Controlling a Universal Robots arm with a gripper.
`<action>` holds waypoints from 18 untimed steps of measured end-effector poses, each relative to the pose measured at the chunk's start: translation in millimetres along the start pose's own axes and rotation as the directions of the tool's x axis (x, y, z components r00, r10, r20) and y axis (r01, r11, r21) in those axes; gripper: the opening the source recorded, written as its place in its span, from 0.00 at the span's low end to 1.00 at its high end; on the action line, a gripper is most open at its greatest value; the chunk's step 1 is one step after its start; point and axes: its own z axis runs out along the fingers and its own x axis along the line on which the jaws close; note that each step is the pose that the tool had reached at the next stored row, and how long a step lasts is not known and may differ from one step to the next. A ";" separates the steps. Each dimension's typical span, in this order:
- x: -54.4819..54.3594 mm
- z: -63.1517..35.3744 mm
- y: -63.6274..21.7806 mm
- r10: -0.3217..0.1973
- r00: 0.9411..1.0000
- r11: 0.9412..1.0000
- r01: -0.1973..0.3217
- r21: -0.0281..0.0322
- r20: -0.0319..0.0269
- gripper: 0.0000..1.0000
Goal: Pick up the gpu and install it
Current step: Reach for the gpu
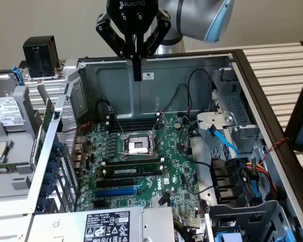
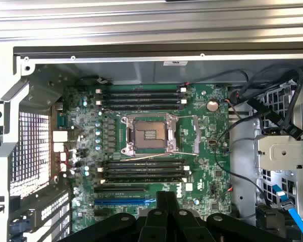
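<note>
Hovering over the motherboard, the gripper [image 1: 137, 76] has its fingers pressed together, holding nothing. A green card standing just outside the case, on the exterior view's left, is possibly the gpu [image 1: 46, 128].

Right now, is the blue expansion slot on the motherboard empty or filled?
Empty. The blue expansion slot lies bare on the motherboard, its contact channel showing; no card stands in it.

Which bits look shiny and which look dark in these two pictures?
Wrist view: the case rim glares white; the gripper is a dark shape against the lit motherboard. Exterior view: the slatted surface looks pale bright; the case's back wall is shaded grey.
</note>
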 end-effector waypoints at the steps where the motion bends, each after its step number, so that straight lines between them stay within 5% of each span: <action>1: 0.0 0.0 0.0 0.000 1.000 1.000 0.000 0.000 0.000 0.11; 14: 0.1 0.0 0.0 0.000 1.000 1.000 0.000 0.000 0.000 0.11; 18: 11.9 -0.3 -0.8 0.000 1.000 1.000 0.000 0.000 0.000 0.11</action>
